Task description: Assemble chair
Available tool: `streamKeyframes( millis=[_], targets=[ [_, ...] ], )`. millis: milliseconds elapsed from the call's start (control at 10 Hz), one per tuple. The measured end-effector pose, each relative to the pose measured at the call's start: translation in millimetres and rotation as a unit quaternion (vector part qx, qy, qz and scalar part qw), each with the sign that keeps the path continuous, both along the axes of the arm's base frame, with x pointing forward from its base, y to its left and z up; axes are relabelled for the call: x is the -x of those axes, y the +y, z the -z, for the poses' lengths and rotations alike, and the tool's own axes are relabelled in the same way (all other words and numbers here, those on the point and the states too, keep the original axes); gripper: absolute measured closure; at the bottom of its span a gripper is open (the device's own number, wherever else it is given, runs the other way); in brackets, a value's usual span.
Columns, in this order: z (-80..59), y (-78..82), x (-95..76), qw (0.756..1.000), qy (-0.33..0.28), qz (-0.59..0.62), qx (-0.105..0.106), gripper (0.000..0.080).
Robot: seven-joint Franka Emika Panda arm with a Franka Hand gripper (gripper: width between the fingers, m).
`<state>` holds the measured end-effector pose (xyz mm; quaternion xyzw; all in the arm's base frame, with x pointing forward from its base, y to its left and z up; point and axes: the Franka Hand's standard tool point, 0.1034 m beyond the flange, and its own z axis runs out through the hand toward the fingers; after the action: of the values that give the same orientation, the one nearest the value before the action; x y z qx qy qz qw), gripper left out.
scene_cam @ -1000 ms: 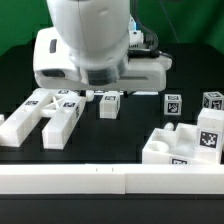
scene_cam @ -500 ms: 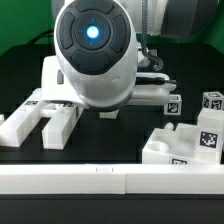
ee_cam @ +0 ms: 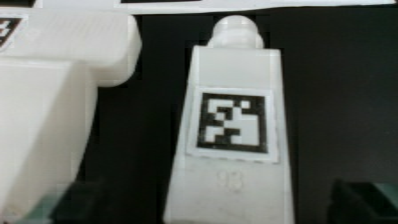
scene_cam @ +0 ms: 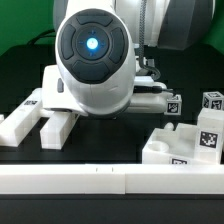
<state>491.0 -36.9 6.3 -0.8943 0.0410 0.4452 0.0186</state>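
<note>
Arm has dropped and swung toward the camera over the last second. Its round housing with the blue light now fills the middle of the exterior view, where a moment ago the flat hand and a small tagged piece beneath it were plain. That piece is now hidden behind the arm.

Tool: jaws wide apart, holding nothing. In the wrist view the two dark fingertips stand either side of a long bar, with a dark gap showing between each tip and the bar. No contact that I can see.

The bar lies flat on the black worktop, tag facing up and a rounded peg at its far end. A second white piece lies just beside it, apart by a thin dark strip.

Elsewhere, exterior view: more bars at the left. Seat block at the right, loose cubes just behind it. One upright bar looks joined to the seat block already.

Reading: the descent has lined the tool up over the bar, so a pick-up looks to be the step in hand. Assembly appears early. Risk: the neighbouring piece is close enough that a fingertip could nudge it on closing.
</note>
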Motion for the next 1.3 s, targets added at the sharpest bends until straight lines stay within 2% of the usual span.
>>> streamKeyframes(
  millis=[200, 400, 500, 700, 800, 900, 1000, 1300],
  targets=[
    [-0.1, 0.1, -0.1, 1.0, 0.0, 0.0, 0.0, 0.0509],
    [-1.9, 0.9, -2.5, 1.0, -0.002, 0.0, 0.001, 0.0508],
    [-7.3, 4.9, -5.5, 1.0, -0.004, -0.003, 0.001, 0.0508],
    [-30.2, 17.5, -9.6, 1.0, 0.002, -0.006, 0.002, 0.0508],
    [-48.6, 26.7, -16.0, 1.0, 0.011, -0.003, 0.008, 0.0508],
    [-68.5, 36.4, -30.1, 1.0, 0.006, -0.006, 0.009, 0.0508],
    [-75.6, 37.7, -35.8, 1.0, -0.001, -0.008, 0.007, 0.0508],
    [-70.8, 36.2, -43.2, 1.0, -0.028, -0.008, 0.009, 0.0508]
  ],
)
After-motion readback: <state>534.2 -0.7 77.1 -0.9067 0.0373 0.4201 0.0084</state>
